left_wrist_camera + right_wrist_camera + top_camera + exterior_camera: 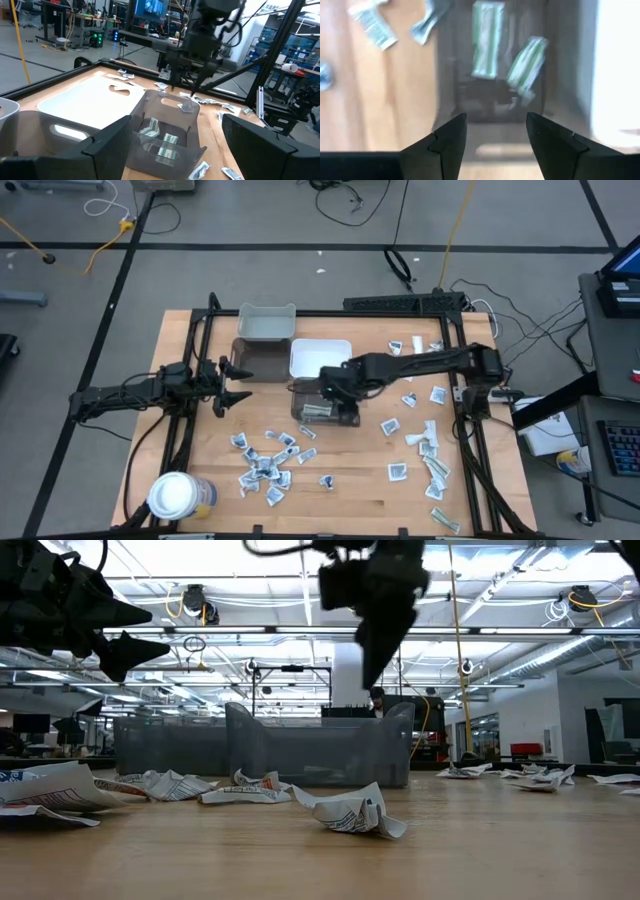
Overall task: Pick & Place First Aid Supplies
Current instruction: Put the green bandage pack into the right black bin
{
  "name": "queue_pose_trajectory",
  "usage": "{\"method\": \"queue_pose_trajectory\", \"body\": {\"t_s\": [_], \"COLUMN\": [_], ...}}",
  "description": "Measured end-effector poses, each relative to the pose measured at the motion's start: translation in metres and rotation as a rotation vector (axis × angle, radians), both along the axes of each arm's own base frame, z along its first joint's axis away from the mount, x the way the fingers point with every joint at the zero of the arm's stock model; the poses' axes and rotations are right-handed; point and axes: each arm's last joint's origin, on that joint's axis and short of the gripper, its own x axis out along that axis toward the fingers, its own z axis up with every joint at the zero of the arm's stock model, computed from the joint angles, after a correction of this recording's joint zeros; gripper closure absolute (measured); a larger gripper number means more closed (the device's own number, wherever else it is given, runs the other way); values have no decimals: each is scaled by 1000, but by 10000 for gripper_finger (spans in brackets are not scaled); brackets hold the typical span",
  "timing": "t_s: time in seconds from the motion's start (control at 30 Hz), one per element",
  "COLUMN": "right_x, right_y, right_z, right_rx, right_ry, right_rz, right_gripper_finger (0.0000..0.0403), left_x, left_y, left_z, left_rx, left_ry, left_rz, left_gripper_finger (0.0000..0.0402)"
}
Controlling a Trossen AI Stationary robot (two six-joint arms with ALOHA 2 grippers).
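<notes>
From overhead the print on the scattered paper packets (262, 470) is too small to read, and the right arm covers part of the clear grey bin (326, 411) beneath it. The green strips (487, 40) inside that bin are blurred in the right wrist view, so their number is uncertain. In the low view the right gripper (383, 635) is a dark silhouette cut off at the top edge.

right gripper (327, 388) fingers apart, arm stretched inward, left gripper (232, 383) fingers spread, waiting
</notes>
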Motion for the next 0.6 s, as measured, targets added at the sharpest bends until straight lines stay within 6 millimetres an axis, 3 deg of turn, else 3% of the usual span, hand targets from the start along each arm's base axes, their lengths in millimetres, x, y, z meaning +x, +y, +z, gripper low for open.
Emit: {"method": "queue_pose_trajectory", "body": {"t_s": [0.2,0.6], "right_x": [-50,-145], "right_y": [22,44], "right_z": [13,-2], "right_rx": [19,43], "right_ry": [6,93], "right_rz": [27,19], "right_gripper_finger": [202,202], "left_x": [0,0], "left_y": [0,0], "left_z": [0,0], "left_rx": [0,0], "left_ry": [0,0], "left_rz": [0,0], "left_gripper_finger": [91,91]}}
